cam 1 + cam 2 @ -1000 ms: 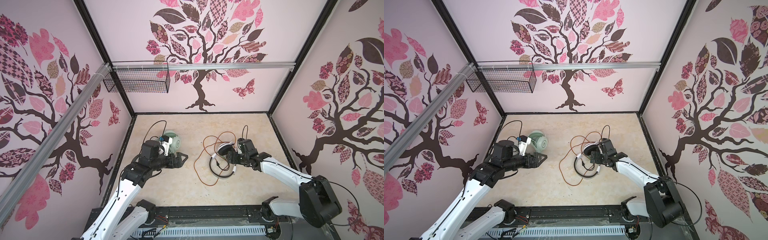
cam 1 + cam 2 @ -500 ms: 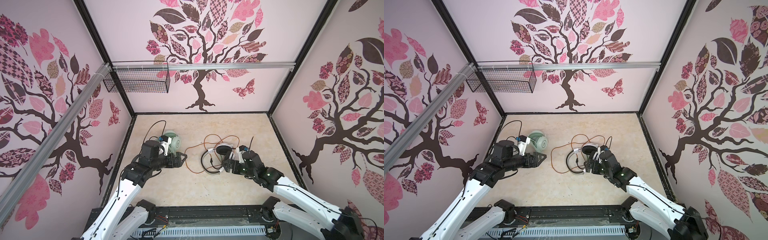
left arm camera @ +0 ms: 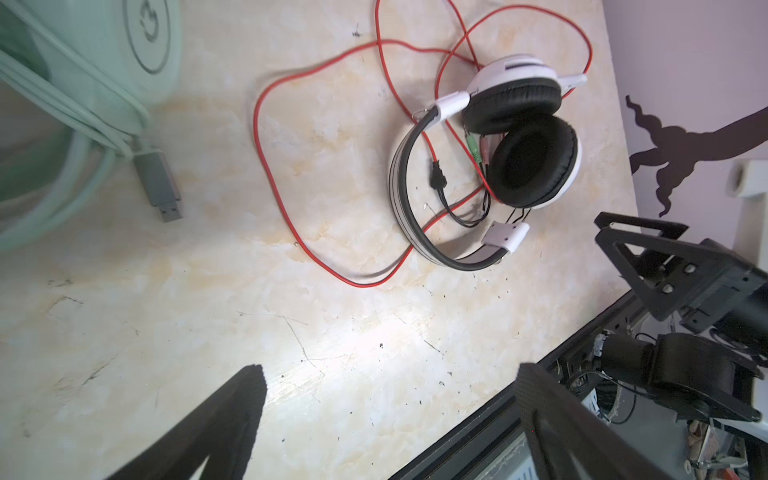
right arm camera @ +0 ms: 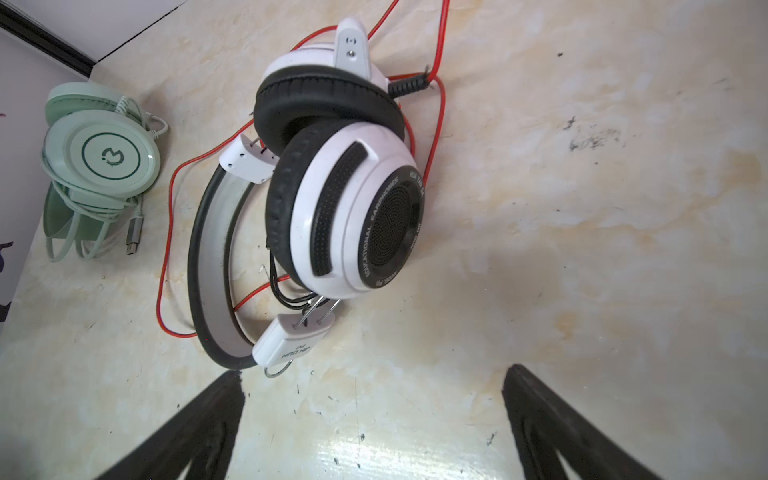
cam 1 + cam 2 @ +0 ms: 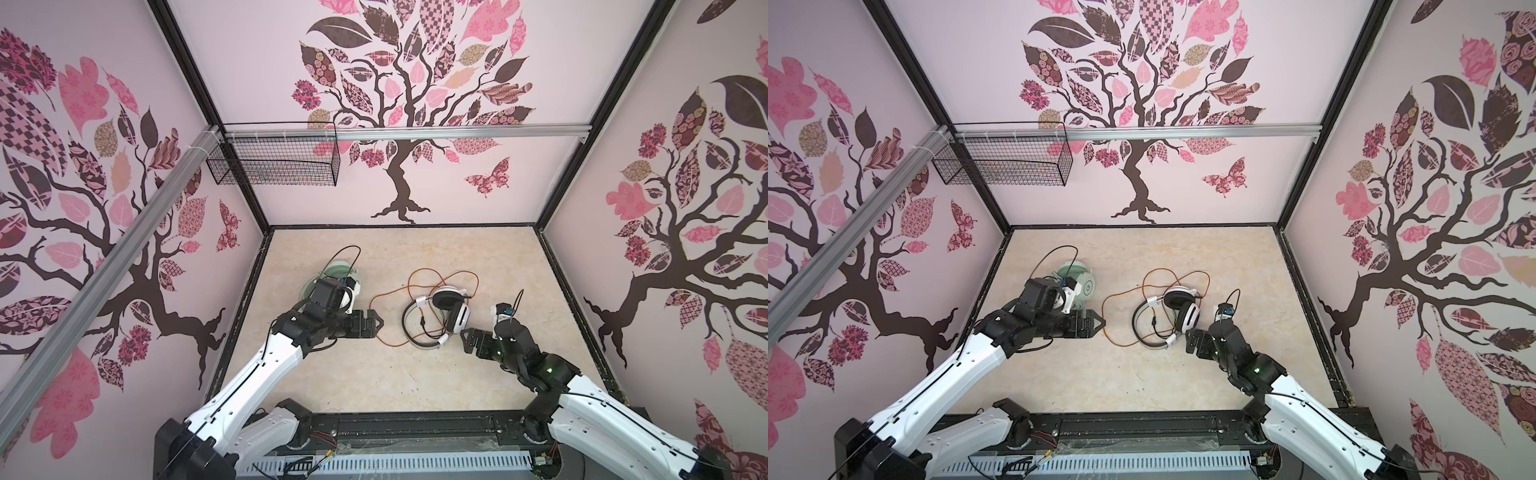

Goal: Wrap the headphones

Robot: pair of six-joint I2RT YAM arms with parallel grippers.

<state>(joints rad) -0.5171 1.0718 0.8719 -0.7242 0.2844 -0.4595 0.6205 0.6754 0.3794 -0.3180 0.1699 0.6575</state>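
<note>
Lying mid-table between the left gripper (image 5: 372, 325) and right gripper (image 5: 467, 340), both spread-jawed and empty, the white-and-black over-ear headset (image 5: 440, 318) trails loose orange-red cable (image 3: 365, 286); grabbing one loop could drag the headset and knot it.

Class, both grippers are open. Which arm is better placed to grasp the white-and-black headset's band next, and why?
Right, probably. The right gripper sits open beside the near end of the white-and-black headset, facing it. The left gripper is farther off, across the loose red cable.
</note>
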